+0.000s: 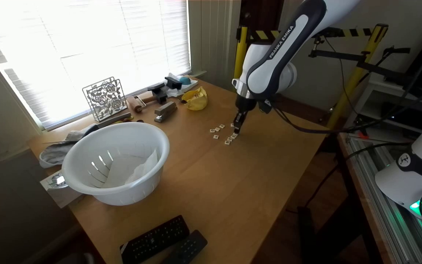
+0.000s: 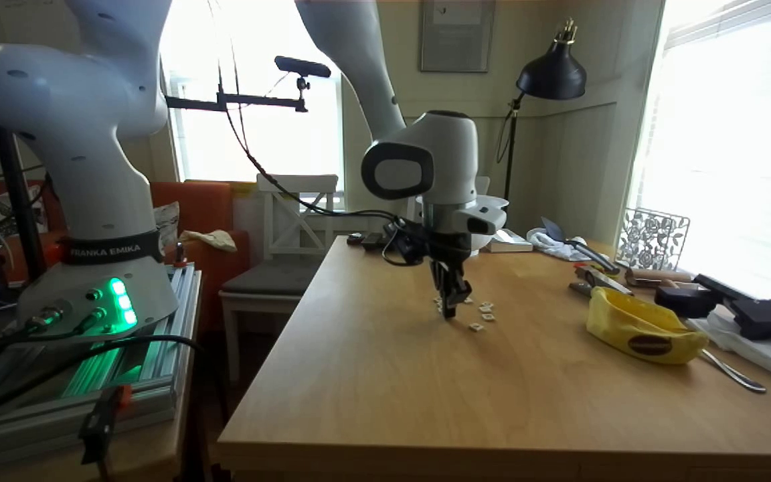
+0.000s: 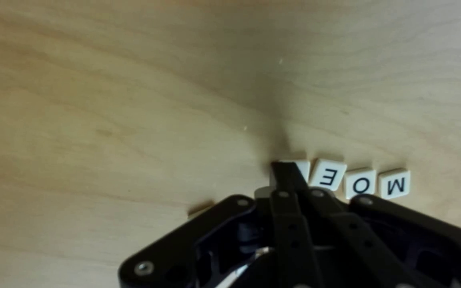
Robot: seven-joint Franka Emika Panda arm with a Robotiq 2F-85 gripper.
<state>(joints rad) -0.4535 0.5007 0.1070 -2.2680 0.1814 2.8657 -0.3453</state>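
Note:
My gripper (image 3: 288, 172) points down at the table with its black fingers together. Its fingertips are over the left end of a row of white letter tiles and partly cover the end tile (image 3: 304, 168), whose letter is hidden. Whether the tips touch it I cannot tell. Beside it lie an E tile (image 3: 328, 175), an O tile (image 3: 360, 184) and an M tile (image 3: 394, 184), slightly uneven. The edge of another tile (image 3: 199, 209) shows beside the left finger linkage. In both exterior views the gripper (image 1: 237, 130) (image 2: 449, 312) is low among the tiles, with several loose tiles (image 1: 215, 136) nearby.
A white colander (image 1: 130, 197) stands on the wooden table (image 1: 211, 183), with two black remotes (image 1: 156, 240) near the table's edge. A yellow pouch (image 2: 626, 328), a stapler (image 1: 165, 111) and a metal napkin holder (image 1: 104, 98) are along the window side. A cable hangs from the arm.

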